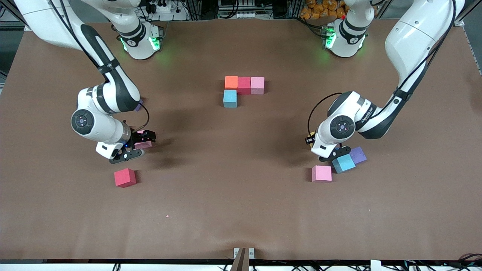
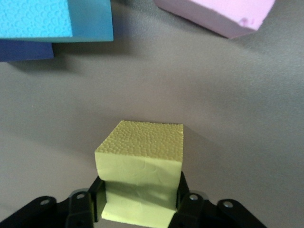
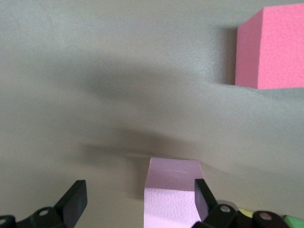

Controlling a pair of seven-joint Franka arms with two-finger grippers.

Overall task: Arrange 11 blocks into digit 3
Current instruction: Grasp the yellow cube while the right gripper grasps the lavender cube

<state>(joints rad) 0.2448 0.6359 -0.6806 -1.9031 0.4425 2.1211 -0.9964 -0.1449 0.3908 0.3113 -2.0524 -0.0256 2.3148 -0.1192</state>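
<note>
Left gripper [image 2: 141, 205] closing on yellow block [image 2: 141, 166] | right gripper [image 3: 140, 199] jaws apart above pink block [image 3: 172, 192] | risk: foam squashed, yellow block may twist on lift, nudging blue block [image 1: 343, 163].

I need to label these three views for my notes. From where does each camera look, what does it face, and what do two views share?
Front view: high across the table, facing both arms and the started digit 3.
Left wrist view: on the left arm, looking at the left gripper closing on a yellow block.
Right wrist view: on the right arm, looking at the open right gripper above a pink block.
Shared: blue block, front and left wrist.
</note>
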